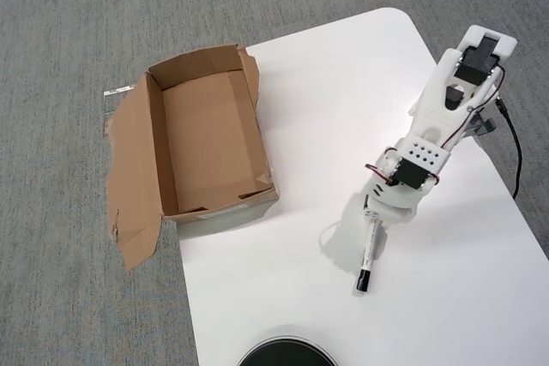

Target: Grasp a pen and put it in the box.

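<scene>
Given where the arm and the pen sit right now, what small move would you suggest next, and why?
Probably lift slightly. The jaws are closed on the upper end of the pen, whose black cap points down-frame, and the box stands well left with its walls raised.
</scene>
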`<state>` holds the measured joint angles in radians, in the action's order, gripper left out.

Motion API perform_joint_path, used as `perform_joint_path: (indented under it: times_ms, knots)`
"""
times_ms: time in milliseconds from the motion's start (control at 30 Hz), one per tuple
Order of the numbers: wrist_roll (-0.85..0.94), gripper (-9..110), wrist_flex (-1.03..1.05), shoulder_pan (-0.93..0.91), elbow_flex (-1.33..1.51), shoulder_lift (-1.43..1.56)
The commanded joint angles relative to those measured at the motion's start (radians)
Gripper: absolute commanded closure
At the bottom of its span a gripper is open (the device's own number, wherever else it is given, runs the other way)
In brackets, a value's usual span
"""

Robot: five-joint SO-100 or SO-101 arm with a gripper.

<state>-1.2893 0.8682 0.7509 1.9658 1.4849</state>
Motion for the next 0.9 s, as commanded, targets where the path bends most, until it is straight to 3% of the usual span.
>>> perform_joint_path:
  times_ms: [0,333,867]
  knots:
    - [0.001,101,-0.011,-0.015,-0.018,0.155]
    - [0.015,101,-0.011,-0.03,-0.18,0.256]
    - [0.001,101,-0.012,-0.41,-0.614,0.239]
